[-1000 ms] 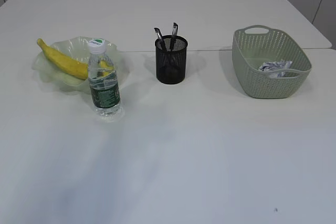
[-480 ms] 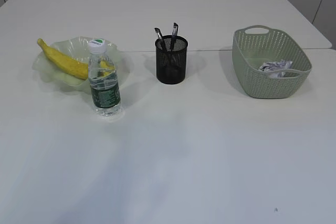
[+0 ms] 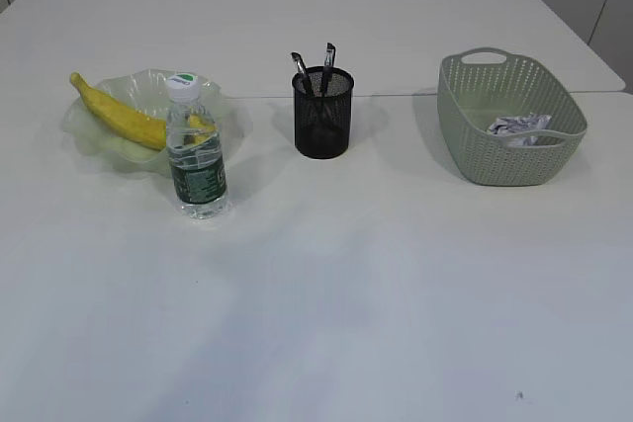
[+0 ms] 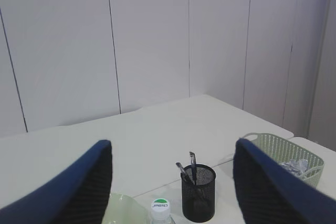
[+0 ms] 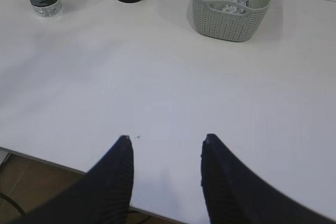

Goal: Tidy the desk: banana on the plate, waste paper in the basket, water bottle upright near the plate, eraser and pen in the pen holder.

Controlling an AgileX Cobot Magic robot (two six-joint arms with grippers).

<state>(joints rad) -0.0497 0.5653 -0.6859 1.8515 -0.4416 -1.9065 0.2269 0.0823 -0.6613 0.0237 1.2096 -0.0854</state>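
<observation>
A wide white desk (image 3: 326, 303) set against pale panelled walls carries everything, and each item already seems to be in its place. The yellow banana (image 3: 119, 114) lies across the translucent pale-green wavy plate (image 3: 84, 135) at the left, its long axis running from back-left to front-right. The clear plastic water bottle with a white cap and dark green label (image 3: 197, 150) stands upright just in front of that plate, touching or nearly touching its rim. In the middle, the black mesh pen holder (image 3: 322, 113) has two dark pens (image 3: 326, 54) sticking out; whether the eraser is inside cannot be told. At the right, the crumpled white waste paper (image 3: 518, 127) sits inside the grey-green woven plastic basket (image 3: 475, 135).

Neither arm shows in the exterior view. The left claw (image 4: 170, 182) is spread wide and empty, raised well above the desk, looking out over the holder. The right claw (image 5: 165, 169) is also parted and empty, well above the near desk edge, with all items well ahead of it. The task looks complete, so no reach seems called for.
</observation>
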